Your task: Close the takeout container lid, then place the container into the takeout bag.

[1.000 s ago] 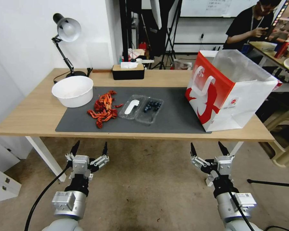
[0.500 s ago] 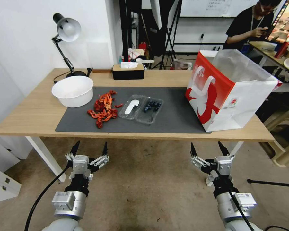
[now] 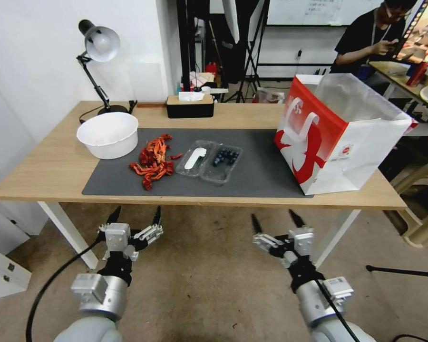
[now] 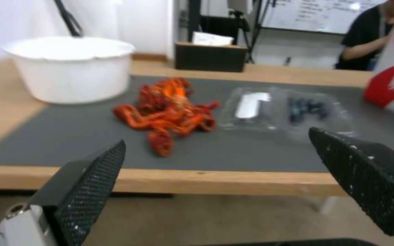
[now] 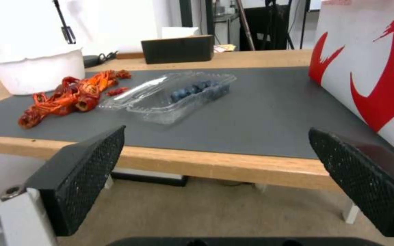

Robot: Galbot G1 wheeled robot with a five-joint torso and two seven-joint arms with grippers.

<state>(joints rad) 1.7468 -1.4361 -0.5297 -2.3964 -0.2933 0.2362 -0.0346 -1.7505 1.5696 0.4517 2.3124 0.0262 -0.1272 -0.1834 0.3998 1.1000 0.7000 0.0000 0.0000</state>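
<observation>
Both sets of fingers are spread wide with nothing held: the left gripper (image 3: 134, 216) is parked below the table edge at about 7 o'clock in the head view, the right gripper (image 3: 277, 220) at about 5 o'clock, both short of the wooden table (image 3: 52, 166). The takeout container (image 3: 209, 161) is laid flat open at the middle of the grey mat (image 3: 261, 171), blueberries (image 3: 225, 156) sitting in the half toward 3 o'clock, and the lid (image 3: 195, 158) with its white spoon mark folded out toward 9 o'clock. Cooked red crayfish (image 3: 152, 161) are piled just beside the lid at 9 o'clock, with a white bowl (image 3: 108, 134) further out at 10 o'clock. The takeout bag (image 3: 337, 137) is stood at 2 o'clock, mouth open, clear liner (image 3: 352, 97) poking up. Risks, as a guess: the thin plastic could easily be crushed or skidded across the mat if pinched hard, the crayfish could be dragged along when the lid gets flipped, berries could be spilled if the box is tipped before it's latched, and the liner could be snagged on the way in.
</observation>
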